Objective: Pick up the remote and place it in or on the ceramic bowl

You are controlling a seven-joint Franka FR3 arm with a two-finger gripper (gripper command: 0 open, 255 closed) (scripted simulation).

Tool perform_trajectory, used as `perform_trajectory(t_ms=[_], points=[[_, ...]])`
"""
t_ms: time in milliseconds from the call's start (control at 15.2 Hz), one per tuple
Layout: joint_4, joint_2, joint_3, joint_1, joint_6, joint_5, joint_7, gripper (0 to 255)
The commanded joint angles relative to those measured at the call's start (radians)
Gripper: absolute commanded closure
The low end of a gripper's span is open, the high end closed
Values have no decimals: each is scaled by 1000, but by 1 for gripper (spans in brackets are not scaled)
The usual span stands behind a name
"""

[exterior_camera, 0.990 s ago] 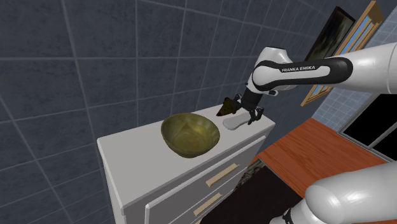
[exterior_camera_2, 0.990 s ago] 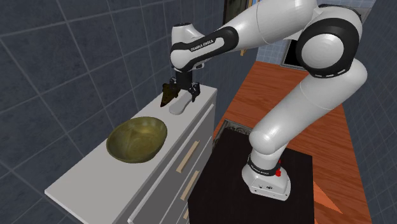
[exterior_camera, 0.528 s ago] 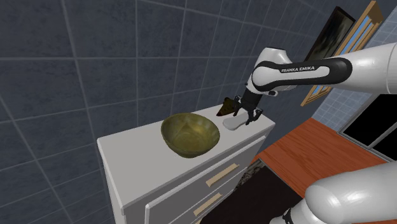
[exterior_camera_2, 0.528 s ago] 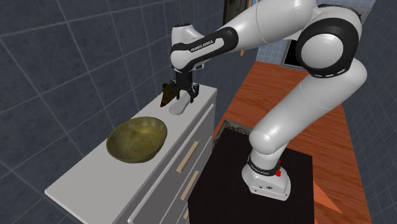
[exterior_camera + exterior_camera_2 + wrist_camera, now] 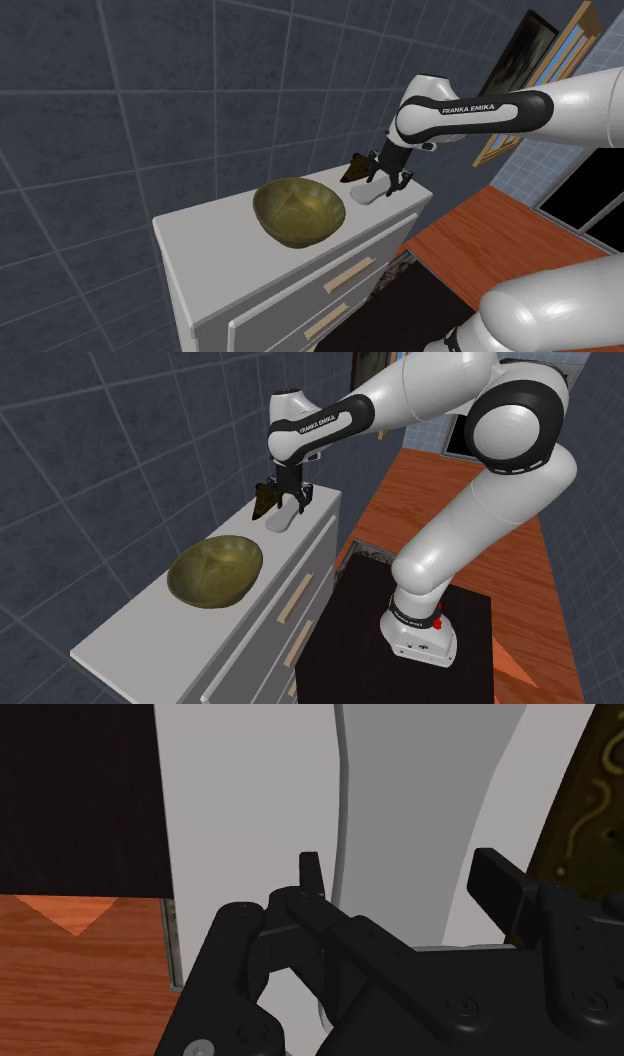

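The remote [image 5: 371, 197] is a pale grey slab lying on the end of the white dresser top [image 5: 210, 232], the end nearest the arm. My black gripper [image 5: 386, 183] comes straight down on it. In the wrist view my gripper [image 5: 405, 879] is shut on the remote [image 5: 410, 814], one finger against each long side. The second exterior view shows the same gripper [image 5: 288, 504] on the remote [image 5: 279, 522]. The olive-gold bowl [image 5: 268, 196] stands empty mid-dresser, a hand's width from the remote, and is also visible as the bowl [image 5: 190, 564].
A dark brown wedge-shaped thing [image 5: 356, 166] stands right beside the gripper on its wall side. The dresser has drawers with pale handles [image 5: 347, 275]. Dark tiled walls rise behind it. Below are a reddish wooden floor [image 5: 440, 502] and the black stand [image 5: 400, 652].
The fingers have closed in on the remote's sides since a second ago. The arm, remote and bowl have stayed where they were.
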Motion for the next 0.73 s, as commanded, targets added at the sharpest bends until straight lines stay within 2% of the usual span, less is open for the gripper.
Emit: perform_trajectory(t_ms=[0, 660], points=[[0, 0, 0, 0, 0, 0, 0, 255], [103, -39, -8, -1, -142, -2, 0, 255]])
